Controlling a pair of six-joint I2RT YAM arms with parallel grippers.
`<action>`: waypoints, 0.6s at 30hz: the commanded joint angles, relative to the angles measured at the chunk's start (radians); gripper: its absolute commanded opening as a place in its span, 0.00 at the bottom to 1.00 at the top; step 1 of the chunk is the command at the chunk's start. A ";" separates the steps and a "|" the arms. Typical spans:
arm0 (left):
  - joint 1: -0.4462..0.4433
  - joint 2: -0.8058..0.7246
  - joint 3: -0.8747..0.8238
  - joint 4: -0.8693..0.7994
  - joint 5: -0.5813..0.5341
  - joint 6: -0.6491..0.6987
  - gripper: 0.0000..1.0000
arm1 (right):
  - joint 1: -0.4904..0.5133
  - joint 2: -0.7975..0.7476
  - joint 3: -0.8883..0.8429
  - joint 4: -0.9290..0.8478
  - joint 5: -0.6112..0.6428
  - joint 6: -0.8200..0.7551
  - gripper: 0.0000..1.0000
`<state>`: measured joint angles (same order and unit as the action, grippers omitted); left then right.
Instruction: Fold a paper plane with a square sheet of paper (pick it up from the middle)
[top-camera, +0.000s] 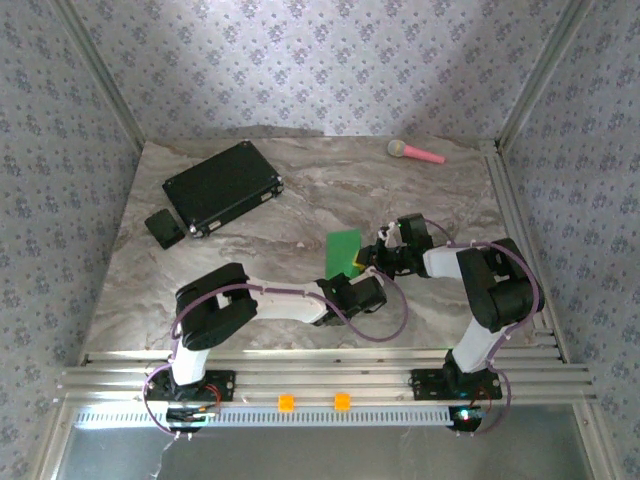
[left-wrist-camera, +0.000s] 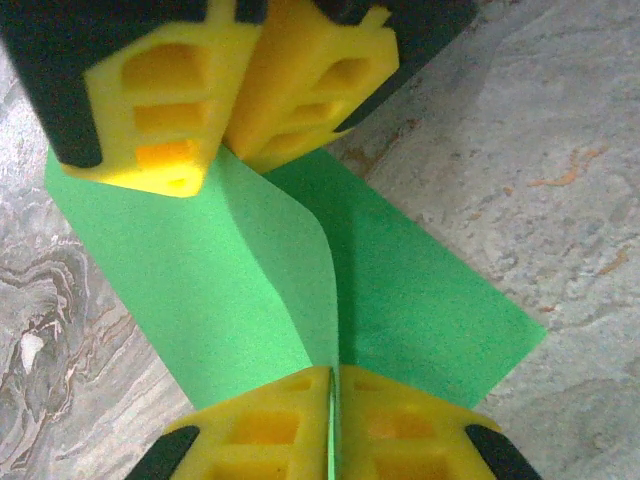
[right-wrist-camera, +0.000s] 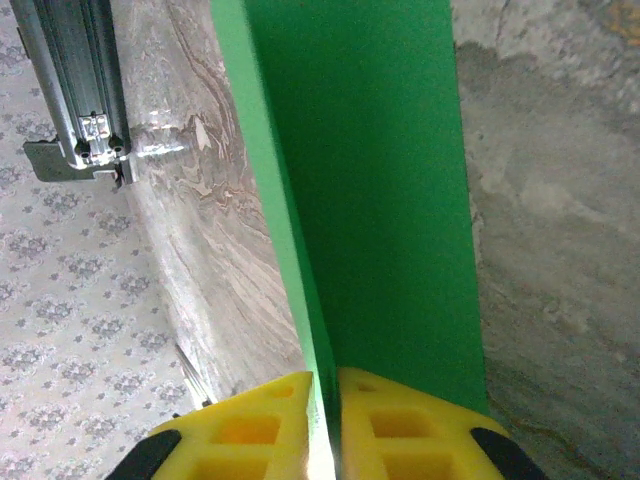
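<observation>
Left pincer and right pincer both pinch the green sheet at its raised fold, likely to crease it.

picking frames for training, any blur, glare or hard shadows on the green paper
top external: even soft light, thin bright green sheet of paper clear; left wrist: right gripper's yellow foam fingers close and soft, raised fold shades the sheet's right half; right wrist: glare on grey marble table by the black case
</observation>
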<state>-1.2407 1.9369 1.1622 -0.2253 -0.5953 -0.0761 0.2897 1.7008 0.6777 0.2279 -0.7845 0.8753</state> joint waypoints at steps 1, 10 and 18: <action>0.017 -0.053 -0.007 -0.006 0.018 -0.036 0.01 | -0.025 -0.054 -0.002 -0.058 0.030 -0.021 0.19; 0.160 -0.116 0.015 -0.031 0.447 -0.107 0.00 | -0.145 -0.203 -0.059 -0.216 0.151 -0.087 0.29; 0.311 -0.076 0.086 -0.037 0.845 -0.235 0.00 | -0.153 -0.297 -0.106 -0.226 0.219 -0.108 0.28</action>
<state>-0.9421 1.8526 1.2034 -0.2443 0.0479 -0.2455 0.1333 1.4483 0.5930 0.0261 -0.6144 0.7933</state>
